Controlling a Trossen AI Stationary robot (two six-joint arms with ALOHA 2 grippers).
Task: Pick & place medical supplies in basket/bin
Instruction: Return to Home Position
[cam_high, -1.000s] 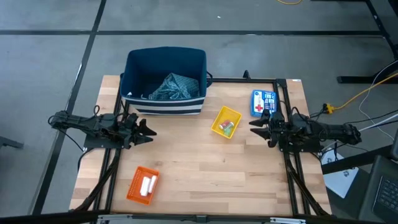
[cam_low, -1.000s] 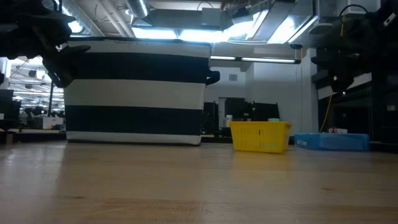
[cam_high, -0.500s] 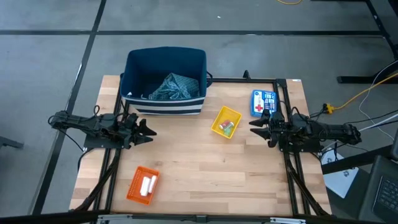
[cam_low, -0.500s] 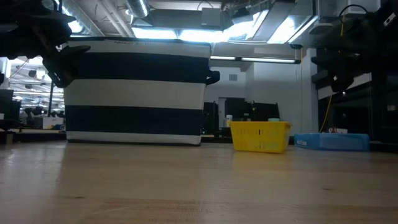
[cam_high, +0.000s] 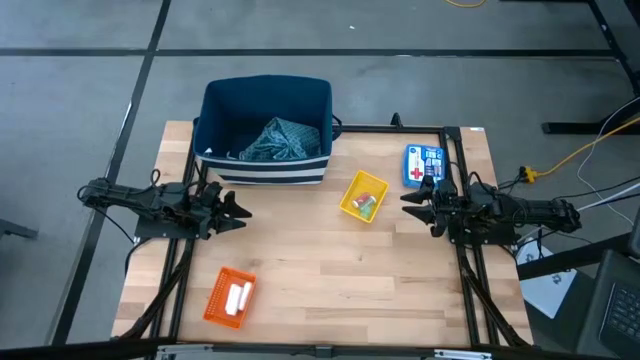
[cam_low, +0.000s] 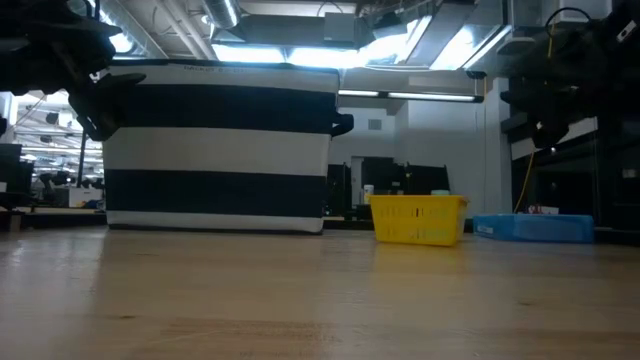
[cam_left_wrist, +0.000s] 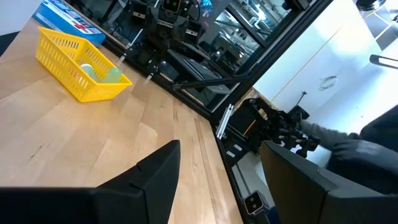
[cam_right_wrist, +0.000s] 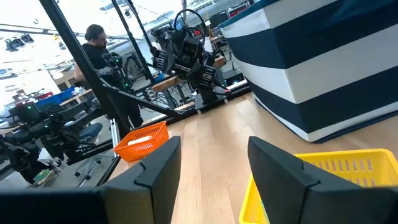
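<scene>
A navy and white striped bin (cam_high: 266, 130) stands at the table's far side, with a teal patterned cloth (cam_high: 278, 140) lying inside it. A yellow basket (cam_high: 364, 196) near the table's middle holds small green and pink tubes (cam_left_wrist: 106, 73). An orange basket (cam_high: 230, 297) at the near left holds white rolls (cam_high: 238, 297). My left gripper (cam_high: 240, 212) hovers open over the table's left edge, near the bin. My right gripper (cam_high: 405, 203) hovers open over the right side, right of the yellow basket. Neither holds anything.
A blue first-aid box (cam_high: 423, 166) lies flat at the far right of the table. Bare wood spreads across the middle and the near side. A black frame rail (cam_high: 460, 250) runs along the right edge. A person (cam_right_wrist: 99, 43) shows in the room beyond the table.
</scene>
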